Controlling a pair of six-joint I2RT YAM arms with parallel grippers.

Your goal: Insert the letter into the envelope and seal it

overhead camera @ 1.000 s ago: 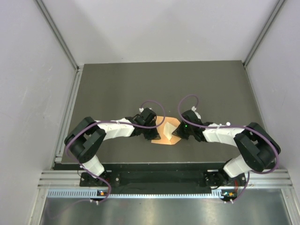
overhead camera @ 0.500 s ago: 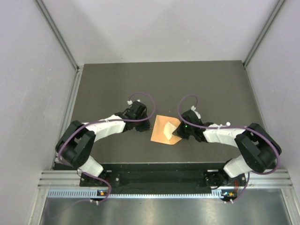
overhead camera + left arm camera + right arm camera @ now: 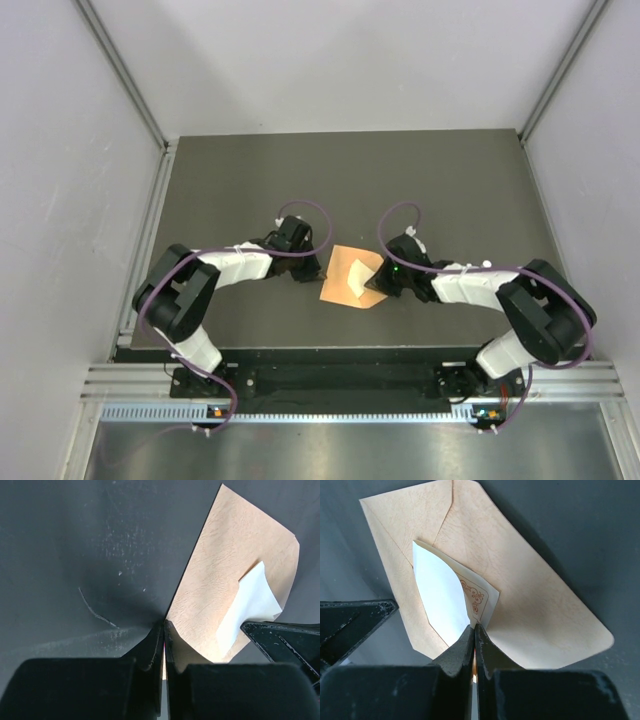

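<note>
The orange envelope [image 3: 340, 283] lies flat on the dark table between the two arms. The letter [image 3: 358, 277], white with a brown ornate border, curls up from the envelope [image 3: 530, 595]; the far end of the letter [image 3: 442, 597] looks tucked under an envelope fold. My right gripper [image 3: 474, 626] is shut on the letter's near corner. My left gripper [image 3: 164, 623] is shut at the left edge of the envelope [image 3: 225, 565], with a sliver of paper showing between its jaws. The letter [image 3: 247, 605] and the right gripper's finger [image 3: 285, 640] show at the right of the left wrist view.
The dark table mat [image 3: 250, 180] is bounded by grey walls with metal frame rails left [image 3: 125, 75] and right [image 3: 565, 70]. The arm bases sit on the rail [image 3: 340, 380] along the near edge. A thin scratch [image 3: 95, 611] marks the mat left of the envelope.
The left gripper drew back left off the envelope, opened, then shut again at the envelope's left edge. The envelope now lies flatter. The right gripper has kept its hold on the letter.
</note>
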